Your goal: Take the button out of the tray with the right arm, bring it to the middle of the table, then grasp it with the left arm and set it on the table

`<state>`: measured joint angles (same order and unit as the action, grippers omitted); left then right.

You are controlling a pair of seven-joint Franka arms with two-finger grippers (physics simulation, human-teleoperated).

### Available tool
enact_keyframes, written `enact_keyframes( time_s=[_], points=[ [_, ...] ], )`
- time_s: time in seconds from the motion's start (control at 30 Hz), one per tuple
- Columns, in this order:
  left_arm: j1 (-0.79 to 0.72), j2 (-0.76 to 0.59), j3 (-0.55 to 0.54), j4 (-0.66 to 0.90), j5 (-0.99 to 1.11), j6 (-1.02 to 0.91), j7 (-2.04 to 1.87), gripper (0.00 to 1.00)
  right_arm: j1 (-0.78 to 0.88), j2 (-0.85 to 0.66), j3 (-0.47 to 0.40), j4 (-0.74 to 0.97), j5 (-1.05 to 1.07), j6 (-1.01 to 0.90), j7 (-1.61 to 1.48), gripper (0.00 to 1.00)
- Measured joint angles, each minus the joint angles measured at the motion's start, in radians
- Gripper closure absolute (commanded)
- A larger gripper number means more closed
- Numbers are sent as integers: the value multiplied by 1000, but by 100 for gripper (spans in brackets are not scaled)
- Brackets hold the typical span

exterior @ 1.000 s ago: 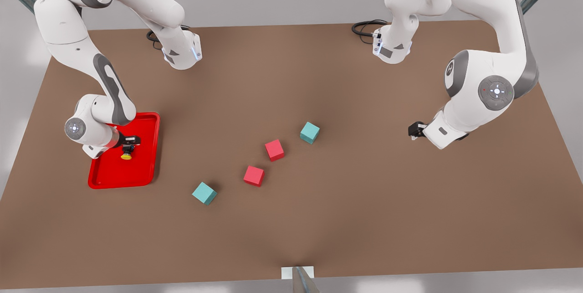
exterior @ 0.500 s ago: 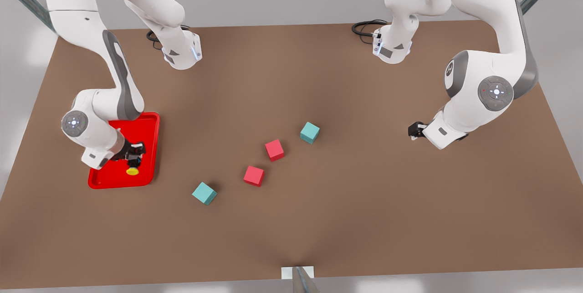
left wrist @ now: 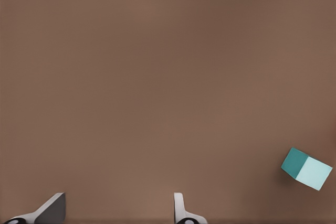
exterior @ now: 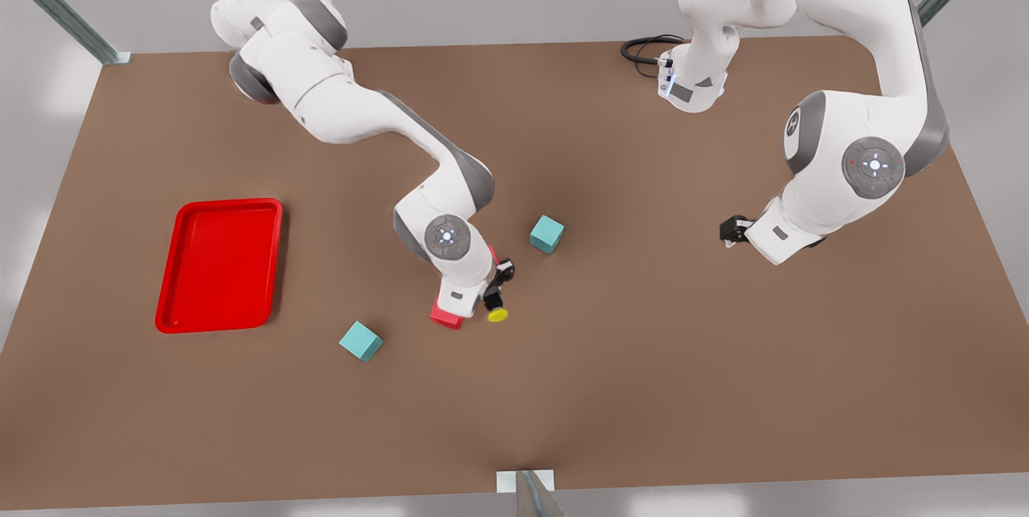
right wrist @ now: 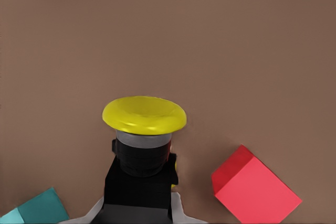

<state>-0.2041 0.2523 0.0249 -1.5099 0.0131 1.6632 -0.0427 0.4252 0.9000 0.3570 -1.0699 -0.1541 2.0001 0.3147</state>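
**Button out of the tray, held near mid-table for the handover**

Button (exterior: pixel 496 311) sits clamped in the right gripper (exterior: pixel 497 292), whose jaws are closed on its black base, yellow cap pointing away from the wrist. It hangs well clear of the red tray (exterior: pixel 219 266), beside a red cube (exterior: pixel 446 317) and near a teal cube (exterior: pixel 547 234).

For the carry to end well, I judge the right arm should hold the button steady, with the cap exposed and clear of the cubes, so the left gripper (exterior: pixel 731 229) has room to close on a free part.

That left gripper waits far from the tray on the front view's right, fingers (left wrist: pixel 181 211) spread apart and holding nothing.

The right wrist view reveals the grip on the base (right wrist: pixel 140 171); the front view alone places both arms over the table (exterior: pixel 643 356). The left wrist view adds a teal cube (left wrist: pixel 306 168).
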Motion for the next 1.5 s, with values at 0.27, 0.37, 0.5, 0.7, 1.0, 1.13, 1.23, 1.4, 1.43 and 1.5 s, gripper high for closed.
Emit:
enact_keyframes(
  time_s=[0.27, 0.37, 0.5, 0.7, 1.0, 1.13, 1.23, 1.4, 1.43, 1.5],
  points=[
    [0, 8, 1, 0, 0, 1, 0, 0, 172, 243, -43, 280, 27, -36, 297, 64],
    [0, 9, 0, 0, 0, 2, 0, 0, 193, 265, -45, 298, 31, -29, 379, 62],
    [0, 12, 0, 0, 0, 4, 0, 0, 208, 279, -49, 299, 30, -17, 470, 50],
    [0, 17, 1, 0, 0, 8, 0, 0, 219, 300, -49, 298, 26, 0, 576, 0],
    [1, 19, 1, 1, 0, 11, 0, 0, 219, 300, -52, 297, 24, 7, 681, 0],
    [0, 19, 1, 3, -1, 12, -1, 0, 200, 260, -79, 276, 21, 22, 712, 0],
    [-70, 49, 1, 8, -6, 11, -50, 0, 101, 96, -74, 269, 22, -52, 713, 0],
    [-380, 310, -1, 70, -116, 83, -240, 0, -295, -533, -96, -193, 36, -321, 554, 0],
    [-406, 354, -1, 72, -139, 136, -278, 0, -329, -634, -105, -287, 41, -347, 516, 0],
    [-431, 438, 0, 73, -168, 254, -352, 0, -362, -711, -115, -341, 45, -390, 442, 0]
  ],
)
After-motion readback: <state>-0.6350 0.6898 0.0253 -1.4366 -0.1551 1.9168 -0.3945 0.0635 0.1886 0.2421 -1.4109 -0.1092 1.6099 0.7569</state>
